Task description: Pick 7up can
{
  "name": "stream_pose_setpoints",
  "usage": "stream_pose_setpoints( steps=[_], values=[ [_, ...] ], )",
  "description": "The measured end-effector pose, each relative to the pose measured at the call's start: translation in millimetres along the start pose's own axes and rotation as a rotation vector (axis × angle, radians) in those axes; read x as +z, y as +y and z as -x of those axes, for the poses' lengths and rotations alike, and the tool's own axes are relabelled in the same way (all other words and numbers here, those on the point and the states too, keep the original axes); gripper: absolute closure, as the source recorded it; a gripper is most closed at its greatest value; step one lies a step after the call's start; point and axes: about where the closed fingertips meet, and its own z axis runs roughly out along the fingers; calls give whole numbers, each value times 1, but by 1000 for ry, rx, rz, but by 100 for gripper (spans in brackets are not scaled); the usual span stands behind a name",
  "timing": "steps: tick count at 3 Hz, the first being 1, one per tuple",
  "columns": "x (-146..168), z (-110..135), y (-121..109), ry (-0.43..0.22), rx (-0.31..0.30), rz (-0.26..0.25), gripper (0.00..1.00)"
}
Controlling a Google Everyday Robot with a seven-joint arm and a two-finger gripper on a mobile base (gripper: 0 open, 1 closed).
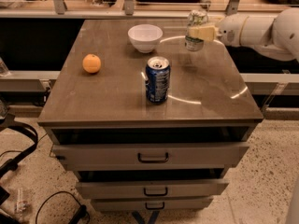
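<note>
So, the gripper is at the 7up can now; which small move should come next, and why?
Probably a short, straight lift. The gripper reaches in from the right near the far edge of the table, with its fingers closed across the 7up can. The white bowl stands close beside the can, so rising vertically looks safer than pulling sideways.

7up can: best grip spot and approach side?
Mid-body of the 7up can, side-on from the right: it is upright and round, with the bowl on its left. The gripper clasps it there, arm reaching in from the right.
</note>
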Motion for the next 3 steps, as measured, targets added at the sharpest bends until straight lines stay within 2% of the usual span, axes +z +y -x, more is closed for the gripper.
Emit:
stream_pose_setpoints(
  steps=[1,3],
  values=[
    [-10,73,-6,17,-39,-49,100],
    [-20,149,-5,42,-54,-152,100]
  ],
)
